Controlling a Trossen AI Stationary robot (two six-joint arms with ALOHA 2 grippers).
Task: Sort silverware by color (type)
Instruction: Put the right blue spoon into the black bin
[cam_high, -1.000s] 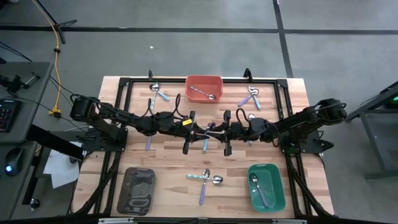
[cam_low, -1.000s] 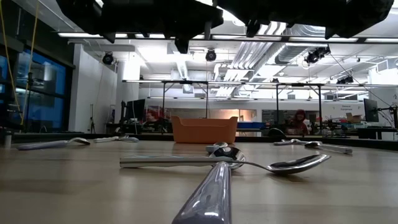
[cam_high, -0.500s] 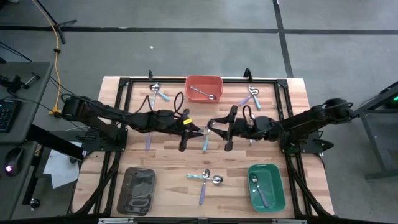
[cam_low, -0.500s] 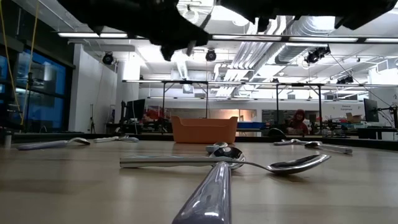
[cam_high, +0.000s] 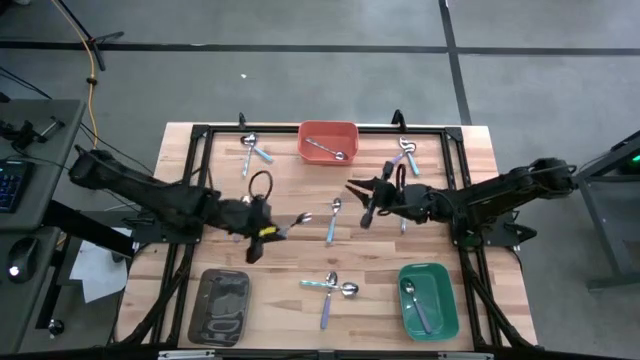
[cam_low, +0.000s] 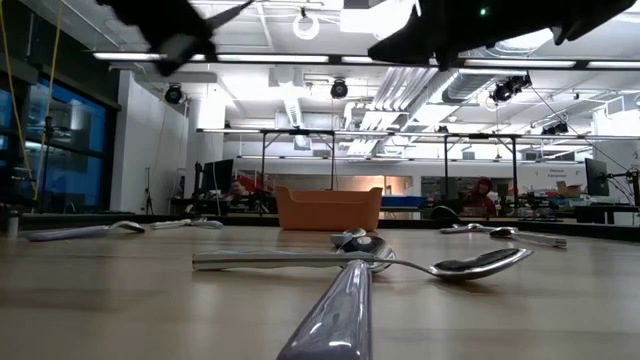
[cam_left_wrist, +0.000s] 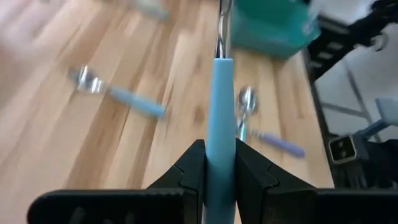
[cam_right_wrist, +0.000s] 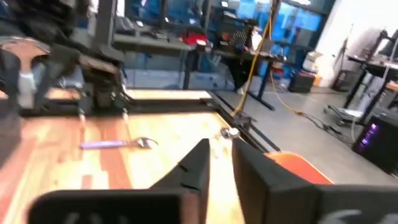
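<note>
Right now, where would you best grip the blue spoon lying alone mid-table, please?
Take the blue spoon by the middle of its handle, coming straight down with the jaws across its narrow width. It lies flat and alone, bowl toward the far edge, so the straight handle is free on both sides. The right gripper hovers nearest.

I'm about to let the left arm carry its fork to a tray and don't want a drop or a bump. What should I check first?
1. Grip: the left claw is shut on the blue fork, handle centred between the fingers. Ok.
2. Fork off the table: the low view shows the arm high above the tabletop. Ok.
3. Room in the green tray: it holds only one spoon. Ok.
4. Colour match with that spoon: cannot tell.
5. Right claw out of the way: it hangs over the table's middle, off a straight line to the green tray. Ok, but close.
</note>
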